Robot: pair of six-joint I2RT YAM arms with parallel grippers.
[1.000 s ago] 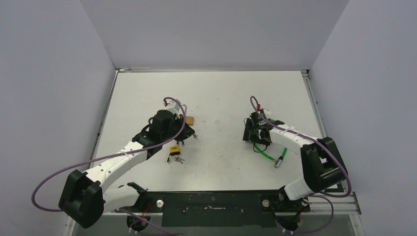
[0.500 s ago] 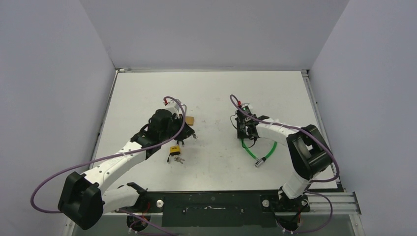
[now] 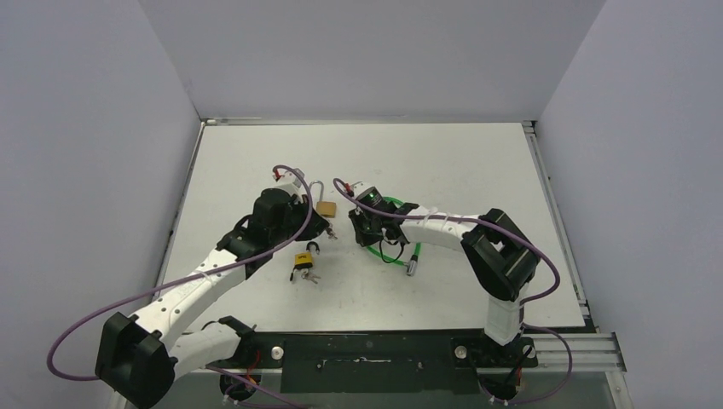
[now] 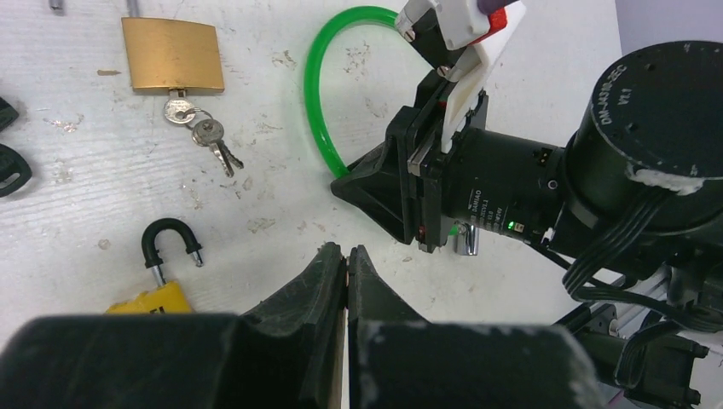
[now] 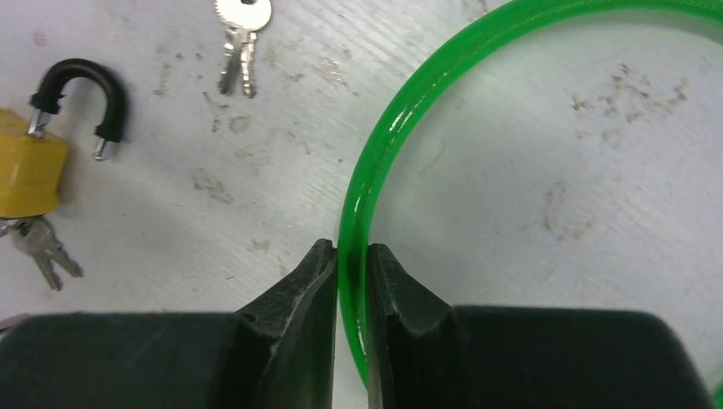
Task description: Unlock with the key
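1. Key [image 4: 179, 109] sits in the bottom of the brass padlock [image 4: 170, 55], which lies flat on the desk [image 3: 443, 162] near the middle; a second key [image 4: 215, 141] hangs from the same ring.
2. A yellow padlock [image 3: 302, 260] lies nearer the arm bases. One leg of its black shackle [image 4: 169, 239] is out of the body, and its own small keys [image 5: 38, 243] lie against it.
3. The left jaws are pressed together with nothing between them, above the desk between the yellow padlock and the right arm's wrist.
4. The right jaws are closed on a green cable [image 5: 375, 170], gripping it on both sides. The cable loops on the desk just right of the brass padlock, and its metal end [image 3: 412, 266] lies toward the near side.
5. The two wrists crowd each other, and both padlocks lie just beside them.
6. All objects lie well apart from the desk edges. Bare surface runs to the far edge and to the right-hand rail [image 3: 546, 187].
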